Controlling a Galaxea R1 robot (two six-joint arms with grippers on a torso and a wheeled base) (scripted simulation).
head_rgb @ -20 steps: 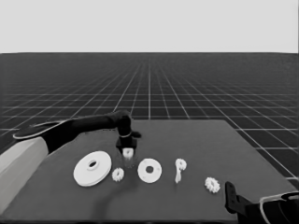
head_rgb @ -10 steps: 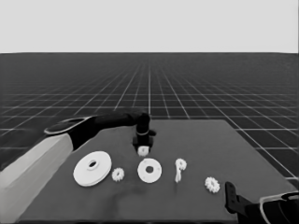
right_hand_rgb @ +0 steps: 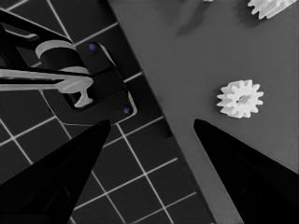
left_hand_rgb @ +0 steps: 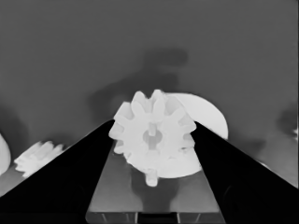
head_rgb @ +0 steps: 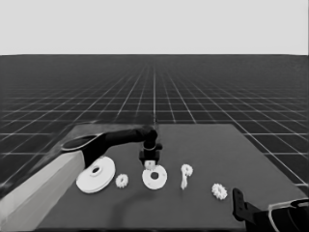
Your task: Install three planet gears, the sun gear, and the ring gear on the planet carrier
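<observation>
Table (head_rgb: 270, 145) surface, dark and flat, carries the parts in a loose row nearer its front edge than its back. Nearest the left edge lies the larger round part (head_rgb: 95, 174), the ring gear, thick-rimmed with a small hole. Just beside it, toward the middle, sits a planet gear (head_rgb: 122, 181), lying flat and apart from both discs. Next comes the smaller round part (head_rgb: 154, 177), the planet carrier, flat with a round central hole. The left arm reaches in from the left edge, and the left gripper (head_rgb: 150, 163) hangs at the carrier's back rim; in the left wrist view its fingers (left_hand_rgb: 70, 177) pinch a held gear (left_hand_rgb: 153, 135) between them, toothed face toward the camera, with the carrier showing pale behind it. Whether that gear touches the carrier cannot be told. Farther right lies the sun gear (head_rgb: 185, 174), a knobby head on a short stem, well apart from the carrier. Another toothed gear (head_rgb: 219, 191) rests toward the front right corner. The right gripper (right_hand_rgb: 152, 123) waits at that corner, fingers spread with nothing between them.
</observation>
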